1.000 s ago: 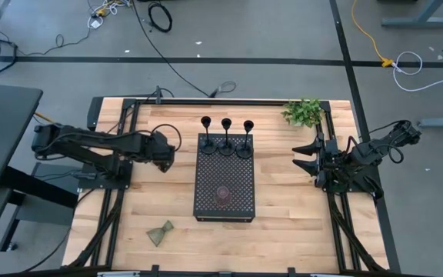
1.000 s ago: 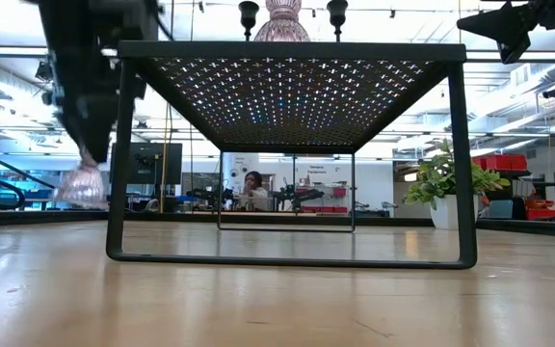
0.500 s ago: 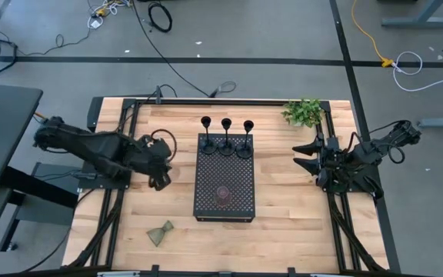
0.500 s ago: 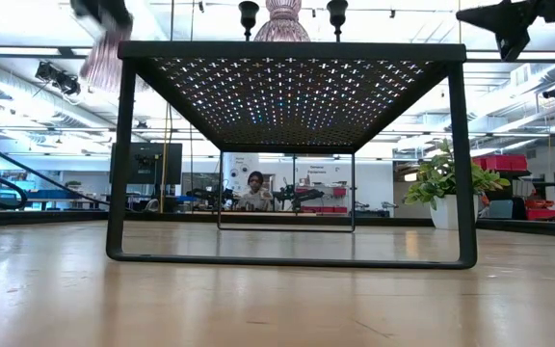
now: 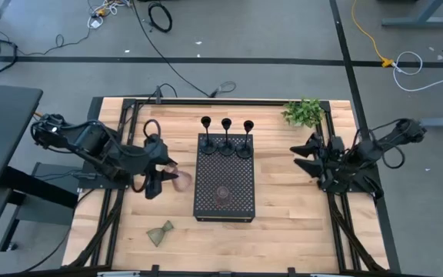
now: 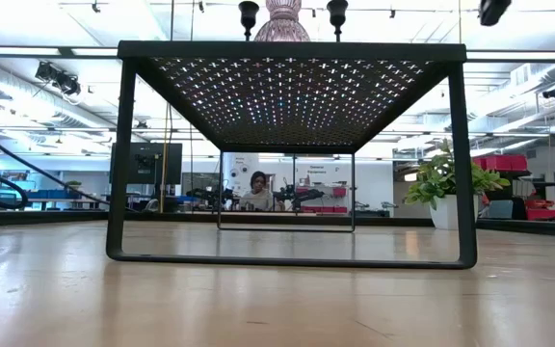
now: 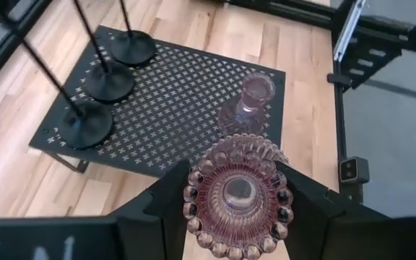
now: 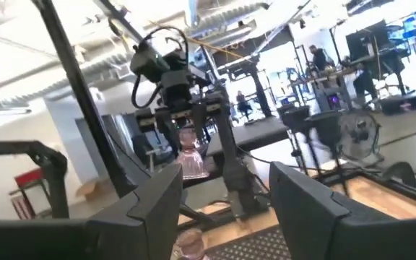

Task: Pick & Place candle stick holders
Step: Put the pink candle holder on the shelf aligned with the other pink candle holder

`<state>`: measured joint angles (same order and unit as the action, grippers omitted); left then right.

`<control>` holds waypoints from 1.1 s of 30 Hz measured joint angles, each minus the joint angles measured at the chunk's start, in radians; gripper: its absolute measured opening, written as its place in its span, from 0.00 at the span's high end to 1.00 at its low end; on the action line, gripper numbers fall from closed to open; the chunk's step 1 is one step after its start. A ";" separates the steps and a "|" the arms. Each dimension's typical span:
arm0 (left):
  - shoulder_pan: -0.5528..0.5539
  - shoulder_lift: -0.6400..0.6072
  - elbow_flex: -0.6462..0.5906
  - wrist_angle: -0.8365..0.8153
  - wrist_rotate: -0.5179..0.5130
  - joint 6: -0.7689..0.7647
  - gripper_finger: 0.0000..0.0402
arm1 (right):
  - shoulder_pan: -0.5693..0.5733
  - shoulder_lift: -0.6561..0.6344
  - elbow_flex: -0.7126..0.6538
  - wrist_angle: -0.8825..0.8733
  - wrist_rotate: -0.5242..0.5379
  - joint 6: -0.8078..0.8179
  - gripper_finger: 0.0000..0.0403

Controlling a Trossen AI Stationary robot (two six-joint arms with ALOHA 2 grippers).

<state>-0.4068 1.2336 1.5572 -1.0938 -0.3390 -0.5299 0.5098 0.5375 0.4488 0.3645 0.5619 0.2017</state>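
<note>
1. Looking straight down in the high view, the left gripper (image 5: 168, 175) is clamping a pink glass candle holder (image 5: 181, 178) just beside the left edge of the black perforated tray (image 5: 237, 201). Three black stem holders (image 5: 225, 138) are standing in a row at the tray's far end, a second pink glass holder (image 5: 222, 193) is sitting near its close end, and the olive-green hourglass holder (image 5: 159, 233) is lying on the wooden table (image 5: 283, 231). The right gripper (image 5: 306, 154) is rising with fingers spread near the leafy plant (image 5: 303, 112).
2. Showing in the low view, the tray is standing on legs, with holders on top.
3. Filling the left wrist view, the held pink holder (image 7: 238, 195) is sitting between the fingers (image 7: 166, 206), above the tray.
4. Facing the left arm, the right wrist view is showing its fingers (image 8: 154, 209) parted.
</note>
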 joint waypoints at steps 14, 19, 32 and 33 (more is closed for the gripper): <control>0.014 0.223 0.213 -0.050 0.100 0.108 0.58 | -0.012 0.438 0.001 0.524 -0.132 -0.050 0.49; 0.031 0.255 0.258 -0.073 0.106 0.109 0.58 | -0.012 0.582 0.105 0.445 -0.135 -0.083 0.49; 0.074 0.274 0.260 -0.040 0.190 0.122 0.58 | -0.046 0.890 0.526 0.116 -0.105 -0.161 0.49; 0.075 0.274 0.260 -0.039 0.199 0.123 0.58 | -0.051 0.907 0.543 0.113 -0.110 -0.161 0.49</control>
<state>-0.3317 1.5074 1.8168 -1.1324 -0.1404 -0.4064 0.4593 1.4449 0.9921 0.4777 0.4515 0.0402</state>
